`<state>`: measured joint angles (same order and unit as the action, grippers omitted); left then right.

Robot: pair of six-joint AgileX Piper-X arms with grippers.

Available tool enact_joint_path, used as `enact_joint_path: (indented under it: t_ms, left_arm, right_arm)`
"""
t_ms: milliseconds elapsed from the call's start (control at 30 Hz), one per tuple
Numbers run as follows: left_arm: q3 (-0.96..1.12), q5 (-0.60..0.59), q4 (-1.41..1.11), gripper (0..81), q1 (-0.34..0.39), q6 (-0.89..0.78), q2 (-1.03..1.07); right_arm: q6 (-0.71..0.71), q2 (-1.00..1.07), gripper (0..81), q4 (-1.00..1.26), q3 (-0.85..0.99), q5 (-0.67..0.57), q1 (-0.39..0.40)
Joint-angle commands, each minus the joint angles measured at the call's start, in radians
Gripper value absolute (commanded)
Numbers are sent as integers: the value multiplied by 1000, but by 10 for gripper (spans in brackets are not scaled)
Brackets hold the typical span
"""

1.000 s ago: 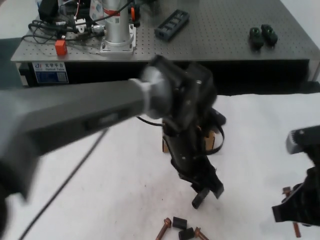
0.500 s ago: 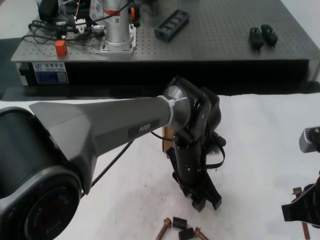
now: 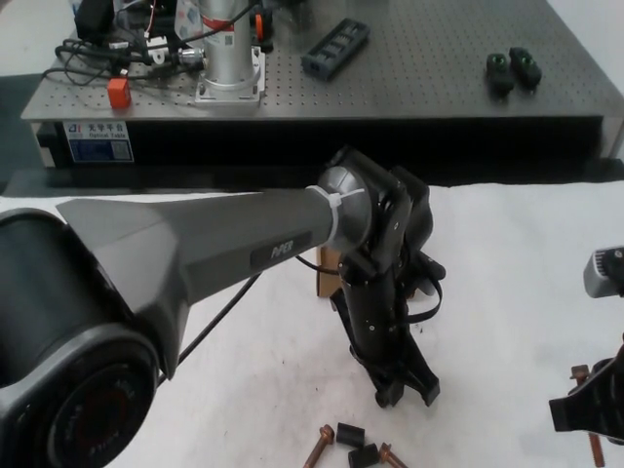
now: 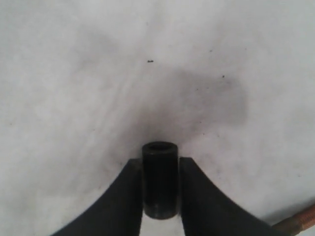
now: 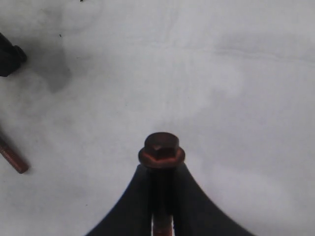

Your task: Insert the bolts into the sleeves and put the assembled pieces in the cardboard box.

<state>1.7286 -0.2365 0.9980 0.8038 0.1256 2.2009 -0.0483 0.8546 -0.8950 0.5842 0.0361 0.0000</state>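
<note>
We've got a matt black sleeve (image 4: 159, 179) and a dull coppery metal bolt (image 5: 161, 152). The white cloth (image 4: 74, 73) looks soft, faintly smudged.

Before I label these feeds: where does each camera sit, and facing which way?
High view: behind the arms, facing forward and down over the cloth; shows left arm, right gripper.
Left wrist view: on that wrist, facing the cloth past left gripper holding a sleeve.
Right wrist view: likewise, past right gripper holding a bolt.
Shared: high and right wrist views show that bolt.
</note>
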Motion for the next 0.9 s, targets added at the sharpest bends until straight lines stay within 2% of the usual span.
enact_joint_path:
  t_ms: [0, 33, 300, 467, 533, 733, 867]
  left_arm:
    - [16, -50, -1, 53, -1, 0, 0]
    - [16, -68, 2, 4, -1, -8, 0]
    - [16, -37, 70, 7, -4, -1, -20]
    - [13, -167, 9, 7, -33, -38, -158]
    - [-9, -173, -38, 7, -46, -53, -246]
    - [-289, -242, -308, 7, -61, -147, -564]
    - [-584, -283, -661, 7, -37, -271, -777]
  right_arm:
    - [4, -9, 6, 3, 0, -10, -4]
    - [4, -9, 6, 3, 0, -10, -4]
    - [22, -41, 6, 38, 1, -13, -4]
    - [99, -121, 6, 130, 1, -146, -4]
    - [135, -154, 6, 204, -1, -199, -4]
    - [411, -202, 6, 592, -1, -490, 12]
    - [553, -179, 6, 895, -1, -531, 56]
